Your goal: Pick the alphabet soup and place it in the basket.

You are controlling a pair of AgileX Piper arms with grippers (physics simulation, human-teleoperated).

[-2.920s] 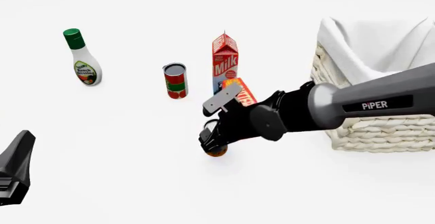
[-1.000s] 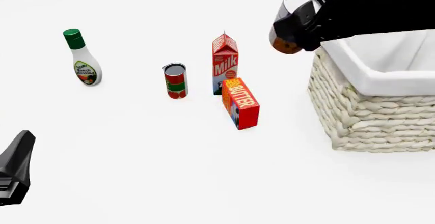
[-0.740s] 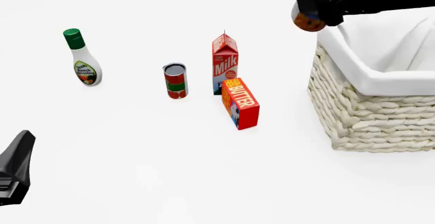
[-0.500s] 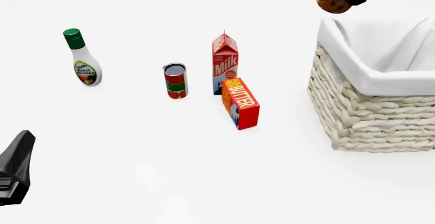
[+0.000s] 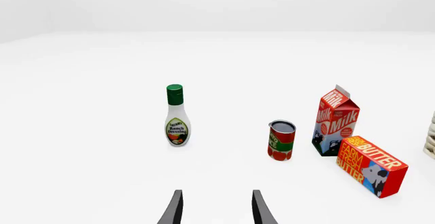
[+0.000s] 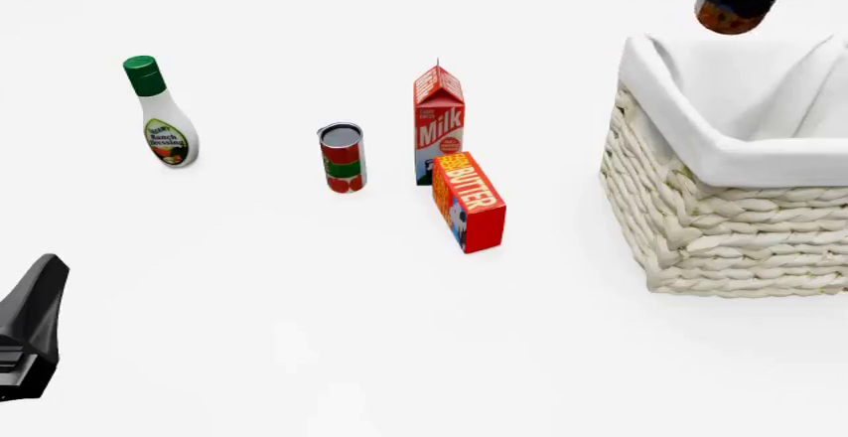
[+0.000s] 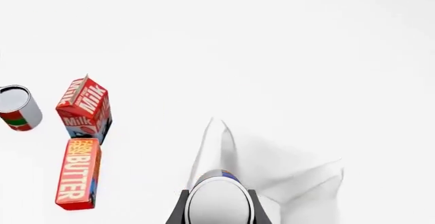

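A red carton [image 6: 439, 121] reads "Milk"; a red box [image 6: 468, 202] reads "Butter"; a green-capped white bottle [image 6: 163, 114] reads "Ranch Dressing".

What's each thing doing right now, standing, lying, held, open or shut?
alphabet soup: held aloft over the basket
right gripper: shut on the can
left gripper: open, holding nothing
basket: upright
milk carton: standing
butter box: lying
red-and-green can: standing
dressing bottle: standing, capped

Matte black arms, slim tapered fingers [image 5: 175, 208] (dark grey).
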